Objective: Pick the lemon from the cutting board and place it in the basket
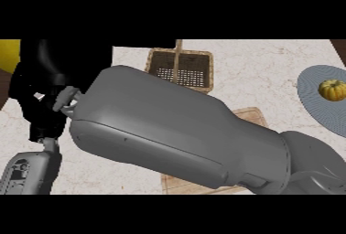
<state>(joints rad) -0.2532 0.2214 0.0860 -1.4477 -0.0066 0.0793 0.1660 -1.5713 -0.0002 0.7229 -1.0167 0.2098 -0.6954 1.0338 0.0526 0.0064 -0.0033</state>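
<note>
Crossing most of the view, right forearm (175, 132) runs from near right to far left, over the counter (263, 68). Right hand (64, 68) is a dark mass at far left; can't tell if it's released or grasping. Plate (317, 107) at right edge. Basket (181, 68) far centre. Board (253, 114) mostly hidden under the forearm. Left forearm (27, 171) near left, its hand unclear. Lemon (8, 54) at far-left edge, touching the hand's outline, off the board. Orange squash (332, 90) on the plate.

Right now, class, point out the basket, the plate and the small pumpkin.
basket (192, 68): head view, on its mesh floor, right half.
plate (316, 101): head view, on bare blue-grey surface left of the pumpkin.
small pumpkin (332, 90): head view, on its orange middle.
</note>
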